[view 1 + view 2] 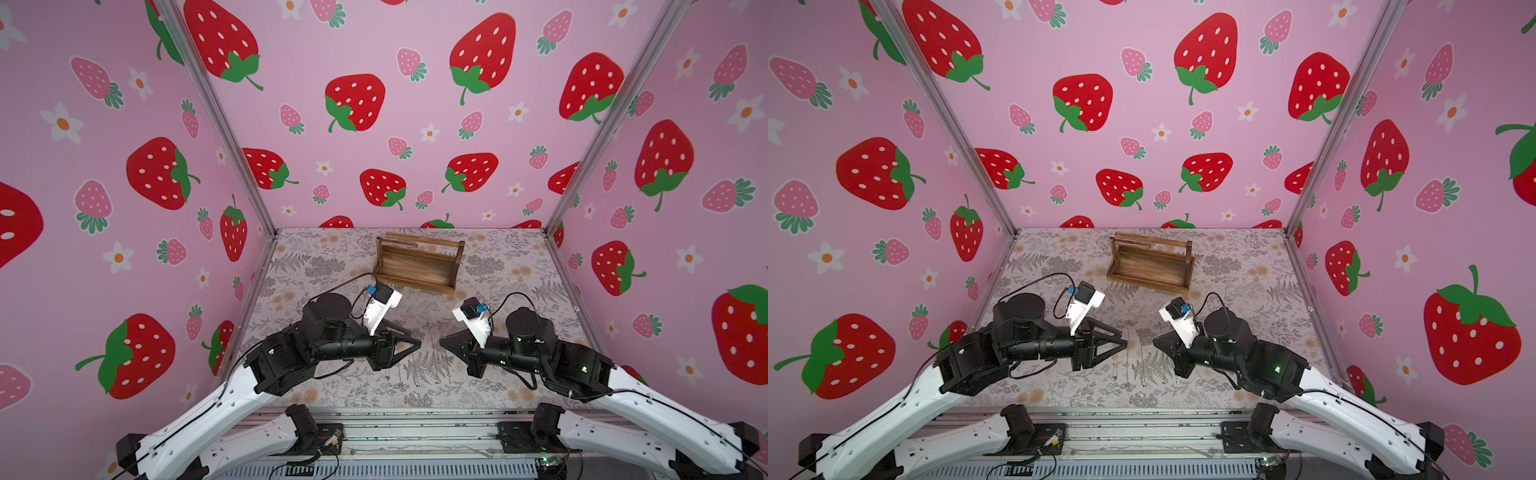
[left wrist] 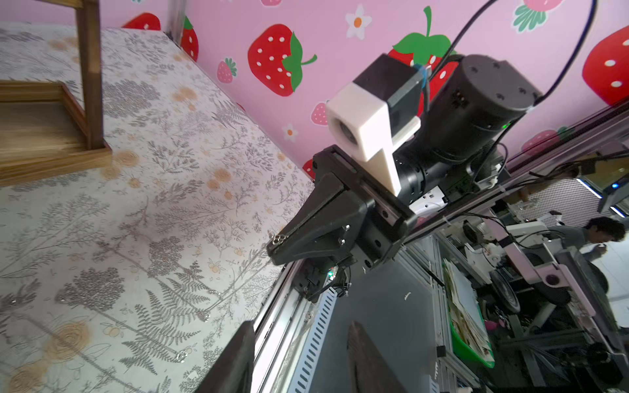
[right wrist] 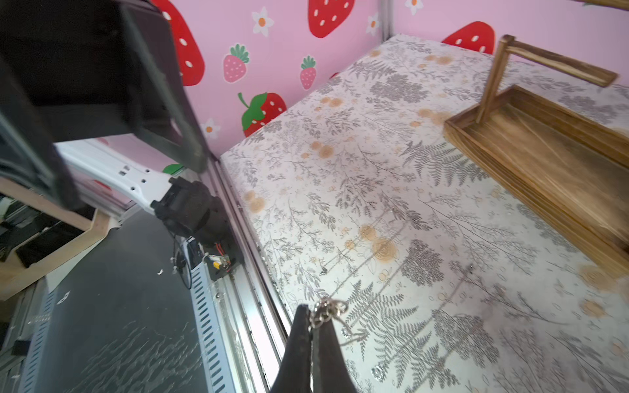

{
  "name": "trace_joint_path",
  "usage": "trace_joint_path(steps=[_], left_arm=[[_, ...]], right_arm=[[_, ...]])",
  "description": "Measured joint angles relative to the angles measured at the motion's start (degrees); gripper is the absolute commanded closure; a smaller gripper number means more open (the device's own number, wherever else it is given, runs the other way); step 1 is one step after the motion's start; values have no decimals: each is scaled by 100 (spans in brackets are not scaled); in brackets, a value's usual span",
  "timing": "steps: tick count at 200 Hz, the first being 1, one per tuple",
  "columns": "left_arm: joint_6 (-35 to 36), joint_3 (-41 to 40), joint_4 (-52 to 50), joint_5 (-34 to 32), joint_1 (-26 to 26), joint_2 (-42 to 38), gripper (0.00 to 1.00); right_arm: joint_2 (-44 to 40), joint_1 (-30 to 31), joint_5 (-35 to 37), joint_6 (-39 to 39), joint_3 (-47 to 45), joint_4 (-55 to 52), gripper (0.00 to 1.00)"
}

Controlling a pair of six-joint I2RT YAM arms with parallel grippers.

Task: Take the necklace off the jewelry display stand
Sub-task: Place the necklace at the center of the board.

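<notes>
The brown wooden jewelry display stand [image 1: 415, 277] [image 1: 1148, 277] sits at the back of the table, and I see nothing hanging from its top bars. My right gripper [image 1: 443, 340] [image 3: 310, 314] is shut on the silver links of a necklace [image 3: 328, 308]; the links also show at its tip in the left wrist view [image 2: 279, 240]. A thin length of chain trails from that tip toward the table. My left gripper [image 1: 418, 343] [image 2: 302, 325] faces the right one a short gap away. It is open, with nothing between its fingers.
Thin chains [image 1: 1127, 365] with small pendants [image 2: 204, 317] lie on the floral table cover between and in front of the two grippers. Pink strawberry walls close the table on three sides. A metal rail [image 1: 374, 419] runs along the front edge.
</notes>
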Motion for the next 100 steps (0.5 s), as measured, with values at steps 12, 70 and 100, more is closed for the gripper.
trace_joint_path(steps=[12,70,100], left_arm=[[22,-2,-63,-140,0,-94,55],[109,-254,-223,-411,0,-116,56],[114,-389,-236,-455,0,-122,56]], right_arm=[[-13,0,238,92,74,-157,100],[-195,0,1185,693,267,-1106,100],[-317,0,1510,1049,262,-1547,100]])
